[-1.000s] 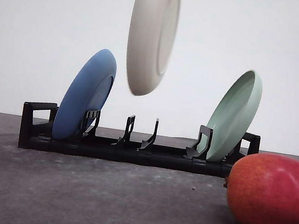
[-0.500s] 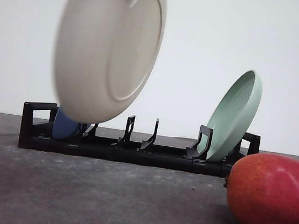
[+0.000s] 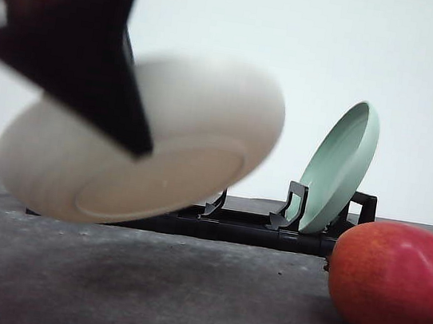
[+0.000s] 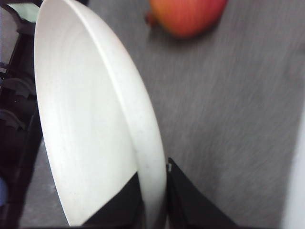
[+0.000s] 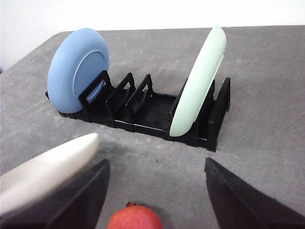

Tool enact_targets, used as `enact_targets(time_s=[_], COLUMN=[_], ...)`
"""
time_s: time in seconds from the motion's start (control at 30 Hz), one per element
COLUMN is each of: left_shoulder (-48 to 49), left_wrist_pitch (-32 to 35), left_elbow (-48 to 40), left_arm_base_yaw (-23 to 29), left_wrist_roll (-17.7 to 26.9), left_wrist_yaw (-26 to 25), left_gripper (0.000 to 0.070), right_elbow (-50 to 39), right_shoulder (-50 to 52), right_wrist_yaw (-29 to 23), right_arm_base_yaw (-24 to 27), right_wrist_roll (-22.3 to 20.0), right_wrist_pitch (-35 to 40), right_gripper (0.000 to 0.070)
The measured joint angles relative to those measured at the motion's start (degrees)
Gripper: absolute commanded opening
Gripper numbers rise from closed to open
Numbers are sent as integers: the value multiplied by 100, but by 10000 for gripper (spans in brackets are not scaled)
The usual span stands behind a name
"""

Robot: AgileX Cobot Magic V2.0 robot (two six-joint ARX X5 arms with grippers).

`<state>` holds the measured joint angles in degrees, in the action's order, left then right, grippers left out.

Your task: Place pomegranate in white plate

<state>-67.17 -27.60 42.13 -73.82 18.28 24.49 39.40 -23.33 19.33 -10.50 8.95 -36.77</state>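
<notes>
The pomegranate lies on the table at the robot's right, long axis roughly level, stub toward the rack — firm, smooth, likely to roll, best taken across its middle; the left gripper pinches the white plate's rim; the right gripper gapes — above the fruit.

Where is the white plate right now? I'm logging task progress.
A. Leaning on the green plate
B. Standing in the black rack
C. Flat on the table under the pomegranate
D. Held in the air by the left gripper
D: the left gripper pinches the white plate by its rim, tilted above the table.
</notes>
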Motion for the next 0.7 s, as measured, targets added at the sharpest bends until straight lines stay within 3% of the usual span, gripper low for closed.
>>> enact_targets(time_s=[0.2,0.47,0.53,0.6,0.63,0.7], left_shoulder=[-860,-1320,-1361,-1364,-1364,-1364], left_wrist_pitch=[-2,345,333,322,322,313], left_elbow=[0,0,0,0,0,0], left_arm_base_yaw=[-64,-62,-64,-64,-69,-73], left_wrist_roll=[599,776,783,778,774,750], left_wrist_yaw=[385,518,507,489,485,452], left_gripper=[10,44,135,271,311,326], right_elbow=[0,0,0,0,0,0], right_shoulder=[0,0,0,0,0,0], right_wrist_yaw=[0,0,0,0,0,0], right_arm_base_yaw=[0,0,0,0,0,0], right_wrist_roll=[0,0,0,0,0,2], right_wrist_pitch=[2,4,4,6,6,8], right_gripper=[400,400,400,400,400,400])
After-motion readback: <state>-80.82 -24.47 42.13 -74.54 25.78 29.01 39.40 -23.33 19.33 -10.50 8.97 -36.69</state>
